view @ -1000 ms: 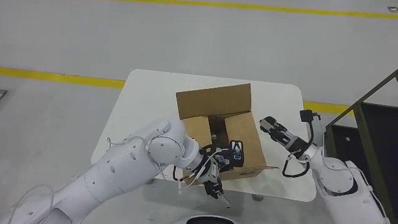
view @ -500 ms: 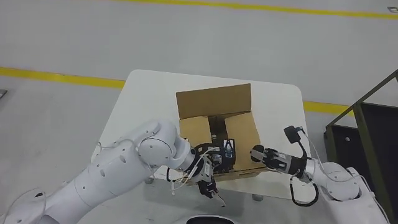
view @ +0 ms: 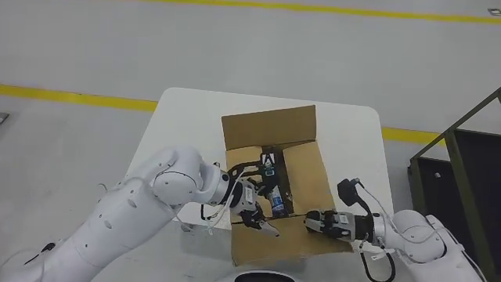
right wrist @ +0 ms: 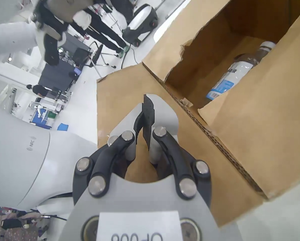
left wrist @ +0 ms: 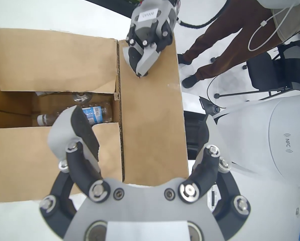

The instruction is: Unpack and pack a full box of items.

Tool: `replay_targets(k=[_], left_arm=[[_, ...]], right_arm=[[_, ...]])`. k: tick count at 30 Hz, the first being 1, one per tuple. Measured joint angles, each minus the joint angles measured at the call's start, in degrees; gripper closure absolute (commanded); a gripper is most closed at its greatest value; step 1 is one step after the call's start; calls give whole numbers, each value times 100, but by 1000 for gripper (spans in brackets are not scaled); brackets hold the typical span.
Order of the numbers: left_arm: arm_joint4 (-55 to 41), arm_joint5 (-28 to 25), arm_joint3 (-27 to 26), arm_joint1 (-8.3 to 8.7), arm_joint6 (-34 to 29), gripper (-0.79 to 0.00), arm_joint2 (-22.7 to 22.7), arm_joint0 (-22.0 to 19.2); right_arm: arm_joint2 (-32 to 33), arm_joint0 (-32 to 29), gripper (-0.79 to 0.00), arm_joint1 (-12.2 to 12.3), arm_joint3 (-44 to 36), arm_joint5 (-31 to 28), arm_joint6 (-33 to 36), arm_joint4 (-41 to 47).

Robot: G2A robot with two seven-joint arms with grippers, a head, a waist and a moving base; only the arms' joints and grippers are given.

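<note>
Pressing on the flap: my right gripper (right wrist: 146, 109) has its fingers closed together on nothing, tips down on the near flap (left wrist: 150, 126), which is folded out flat towards me.
Left gripper (left wrist: 142, 136): fingers spread wide and empty, hanging over the near end of the opening, just above the cardboard.
Bottle (left wrist: 94, 111): clear plastic with a blue label, lying on its side down inside the cardboard box (view: 309, 176). I see it through the gap between the two side flaps (view: 246, 163).
Key relation: the bottle sits below and a little beyond the left fingers (left wrist: 77, 124). I read its long axis as running near to far, cap at the far end. My left arm is plainly the nearer one; the right is off on the flap.
Next move, my judgement: I'd lower the left fingers into the gap and close across the bottle's width. The slot is narrow, so a finger could catch cardboard.
Far flap (view: 270, 129): standing open.
Tabletop (view: 188, 117): white with rounded corners; the box sits towards its near edge.
Room: grey floor (view: 117, 47) with yellow lines, and a dark railing (view: 462, 125) on my right.
</note>
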Motion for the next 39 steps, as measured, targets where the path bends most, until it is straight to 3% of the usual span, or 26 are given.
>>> replay_targets(k=[10,15,18,23,30,39], left_arm=[[378,189,-16,-2,107,-785,-16,118],[480,252,26,-15,186,-785,-15,158],[538,297,35,-24,254,-785,-22,178],[641,356,57,-38,331,-785,-26,191],[638,354,56,-37,329,-785,-26,191],[638,354,56,-37,329,-785,-26,191]], right_arm=[[-313,277,0,117,358,-85,-240,-420],[26,172,0,120,468,-545,-1206,406],[482,-20,0,122,622,-524,-2062,809],[934,-260,0,77,788,375,-3352,242],[326,-126,0,-51,948,1573,-4080,-1253],[-71,16,0,-122,1363,1517,-4079,-1717]])
